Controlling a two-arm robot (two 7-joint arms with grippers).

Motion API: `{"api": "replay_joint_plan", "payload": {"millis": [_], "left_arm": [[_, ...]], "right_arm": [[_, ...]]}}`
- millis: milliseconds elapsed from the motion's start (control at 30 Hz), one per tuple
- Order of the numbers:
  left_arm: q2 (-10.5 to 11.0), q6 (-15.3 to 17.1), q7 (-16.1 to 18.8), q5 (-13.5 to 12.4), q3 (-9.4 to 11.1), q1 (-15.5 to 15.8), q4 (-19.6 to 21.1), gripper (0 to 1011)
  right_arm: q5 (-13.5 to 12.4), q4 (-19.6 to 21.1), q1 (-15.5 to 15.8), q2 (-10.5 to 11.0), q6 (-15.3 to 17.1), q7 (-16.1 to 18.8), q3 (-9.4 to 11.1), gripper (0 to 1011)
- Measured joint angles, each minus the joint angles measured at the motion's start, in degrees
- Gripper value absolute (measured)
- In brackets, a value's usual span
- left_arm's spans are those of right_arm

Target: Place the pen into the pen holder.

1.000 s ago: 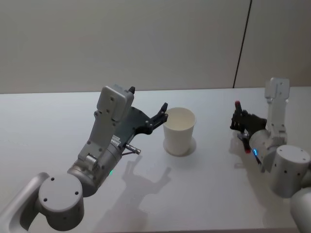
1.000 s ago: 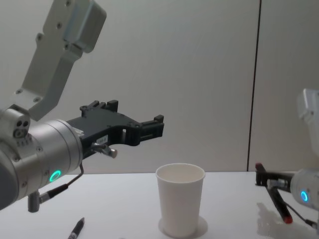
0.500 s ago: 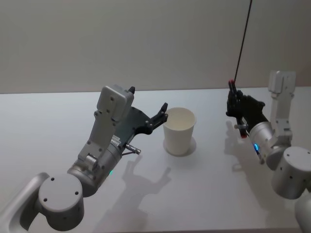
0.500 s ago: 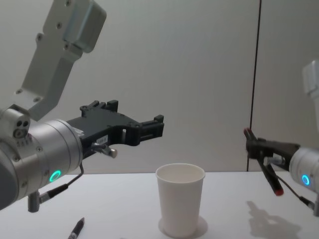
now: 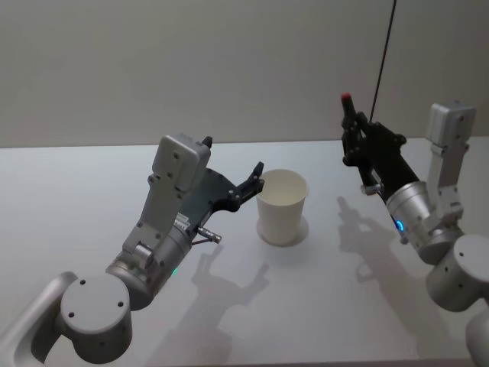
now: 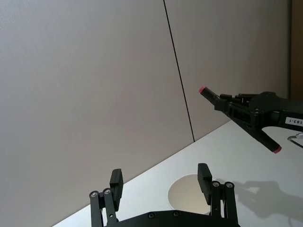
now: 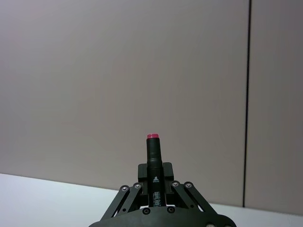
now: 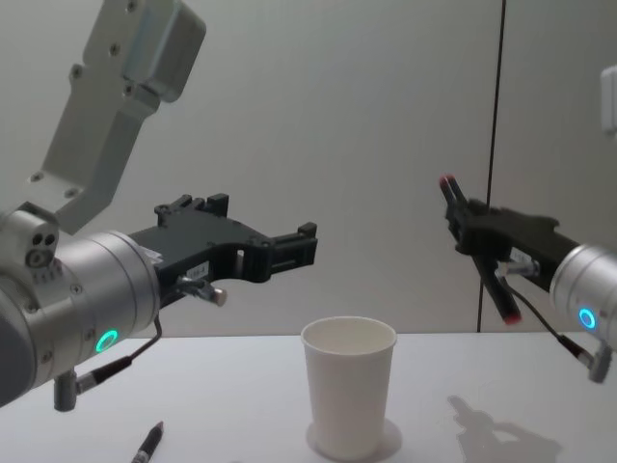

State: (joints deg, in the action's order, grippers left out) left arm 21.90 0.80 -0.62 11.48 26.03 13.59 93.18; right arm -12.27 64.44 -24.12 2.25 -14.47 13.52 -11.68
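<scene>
The black pen with red ends (image 8: 501, 294) is in the air, clamped in the right gripper (image 8: 468, 227), tilted w/ one red end up. It is to the right of the white tapered paper cup w/ rolled rim (image 8: 349, 386), i.e. the pen holder. It is higher than the rim but not yet over the opening.

Vs. 1 s ago: this gripper was low, near the white table (image 5: 344, 306); now it has risen and come closer to the cup. So the pick-up is done, I judge. What remains is to carry the pen over the opening, lower it and release.

The left gripper (image 6: 161, 175) has not moved: fingers wide apart, nothing held, hovering just beside the cup's left side. A second dark pen (image 8: 149, 444) lies on the table, front-left.
</scene>
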Motion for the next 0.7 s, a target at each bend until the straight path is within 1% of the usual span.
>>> {"api": "replay_joint_plan", "payload": {"millis": [33,67,100,133,167,233,267,333,400,433,533,633,667,700], "left_arm": [[0.00,0.00,0.00,0.00,0.00,0.00,0.00,1004],[0.00,0.00,0.00,0.00,0.00,0.00,0.00,1004],[0.00,0.00,0.00,0.00,0.00,0.00,0.00,1004],[0.00,0.00,0.00,0.00,0.00,0.00,0.00,1004],[0.00,0.00,0.00,0.00,0.00,0.00,0.00,1004],[0.00,0.00,0.00,0.00,0.00,0.00,0.00,1004],[0.00,0.00,0.00,0.00,0.00,0.00,0.00,1004],[0.00,0.00,0.00,0.00,0.00,0.00,0.00,1004],[0.00,0.00,0.00,0.00,0.00,0.00,0.00,1004],[0.00,0.00,0.00,0.00,0.00,0.00,0.00,1004],[0.00,0.00,0.00,0.00,0.00,0.00,0.00,1004],[0.00,0.00,0.00,0.00,0.00,0.00,0.00,1004],[0.00,0.00,0.00,0.00,0.00,0.00,0.00,1004],[0.00,0.00,0.00,0.00,0.00,0.00,0.00,1004]], "right_arm": [[-0.06,0.00,-0.02,-0.02,-0.45,0.37,-0.04,173],[-0.22,-0.04,-0.18,-0.12,-1.86,1.55,-0.19,173],[-0.29,-0.16,-0.29,-0.19,-2.49,2.08,-0.25,173],[-0.29,-0.16,-0.29,-0.19,-2.49,2.08,-0.25,173],[-0.46,-0.47,-0.54,-0.34,-3.96,3.33,-0.42,172],[-0.65,-1.23,-1.10,-0.64,-5.84,4.93,-0.70,173],[-0.65,-1.23,-1.10,-0.64,-5.84,4.93,-0.70,173],[-0.73,-2.44,-1.94,-1.10,-8.11,6.68,-1.09,173],[-0.72,-3.33,-2.50,-1.39,-9.14,7.31,-1.33,172],[-0.59,-4.17,-3.03,-1.66,-10.22,7.85,-1.52,173],[-0.32,-5.55,-3.84,-2.06,-11.54,8.42,-1.79,172],[0.27,-8.37,-5.38,-2.78,-13.58,9.08,-2.23,173],[0.27,-8.37,-5.38,-2.78,-13.58,9.08,-2.23,173],[0.52,-9.32,-5.92,-3.02,-14.25,9.23,-2.34,173]]}}
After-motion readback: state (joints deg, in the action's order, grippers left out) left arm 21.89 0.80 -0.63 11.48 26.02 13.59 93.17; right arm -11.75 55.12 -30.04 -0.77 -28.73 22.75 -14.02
